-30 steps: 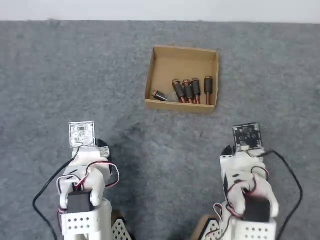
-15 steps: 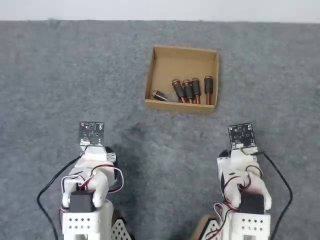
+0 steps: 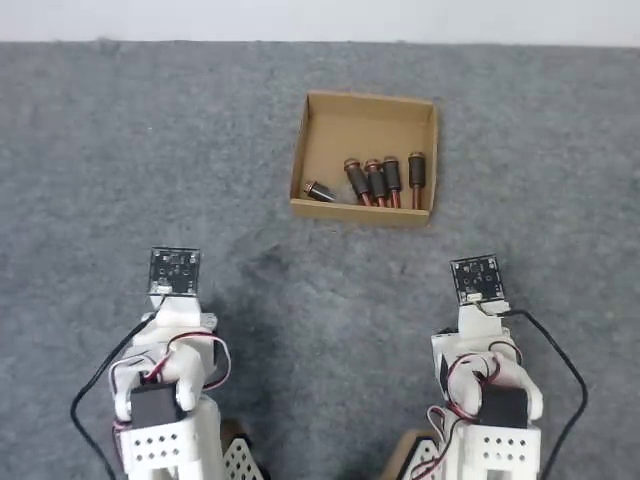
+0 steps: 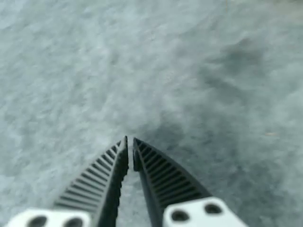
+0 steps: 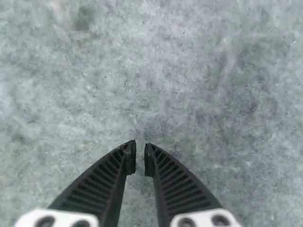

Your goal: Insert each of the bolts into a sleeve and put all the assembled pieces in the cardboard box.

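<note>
The cardboard box (image 3: 364, 115) sits at the far middle of the grey carpet. Inside it lie several assembled bolts in dark sleeves (image 3: 380, 182), side by side along the near wall, with one more (image 3: 319, 192) lying crosswise at the box's left. Both arms are drawn back to the near edge, well short of the box. My left gripper (image 4: 129, 141) is shut with nothing in it, hanging over bare carpet. My right gripper (image 5: 138, 146) is likewise shut and empty, only a narrow slit between its tips.
Grey carpet (image 3: 100, 150) covers the whole table up to a pale wall at the far edge. The left arm (image 3: 165, 360) and right arm (image 3: 485, 360) stand folded at the near edge, cables looping beside them.
Both arms have pulled back toward the near edge. The left arm's wrist board swung slightly right, then back; the right one's drifted left and down. The box contents have not moved.
</note>
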